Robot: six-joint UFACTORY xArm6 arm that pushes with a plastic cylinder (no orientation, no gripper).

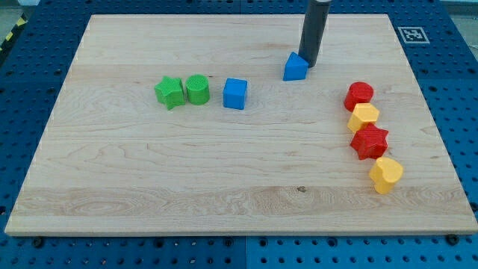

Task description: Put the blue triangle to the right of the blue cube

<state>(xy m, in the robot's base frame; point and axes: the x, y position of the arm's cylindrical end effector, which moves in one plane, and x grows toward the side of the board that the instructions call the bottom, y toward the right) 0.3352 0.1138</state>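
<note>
The blue triangle point(295, 67) lies near the view's top, a little right of centre. My tip point(309, 64) stands right at its upper right side, touching or almost touching it. The blue cube point(234, 93) sits lower and to the left of the triangle, with a gap of board between them.
A green star point(170, 92) and a green cylinder point(198, 89) sit in a row left of the blue cube. At the view's right, a red block point(358, 94), a yellow block point(364, 116), a red star point(370, 141) and a yellow heart point(385, 174) form a column.
</note>
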